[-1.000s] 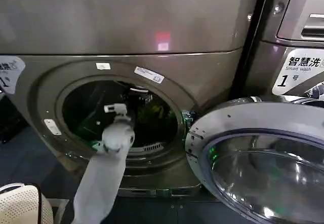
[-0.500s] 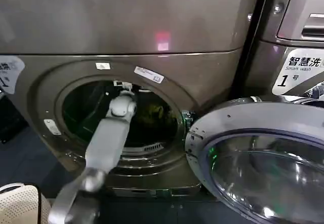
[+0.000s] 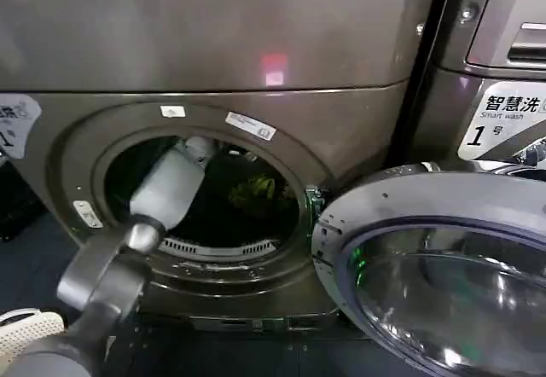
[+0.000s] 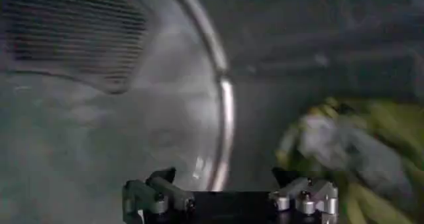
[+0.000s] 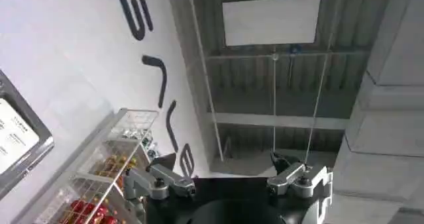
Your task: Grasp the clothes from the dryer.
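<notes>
- The left hand (image 4: pixel 228 189) is now deep inside the drum, fingers spread and empty; half a second ago its wrist was only at the porthole's upper rim.
- The clothes (image 4: pixel 344 149) lie just beyond it in the drum, still untouched.
- From the head, the clothes (image 3: pixel 254 191) sit right of centre inside the dryer (image 3: pixel 213 44), door (image 3: pixel 444 275) swung open.
- The right hand (image 5: pixel 228 175), fingers spread, points toward a ceiling.
</notes>
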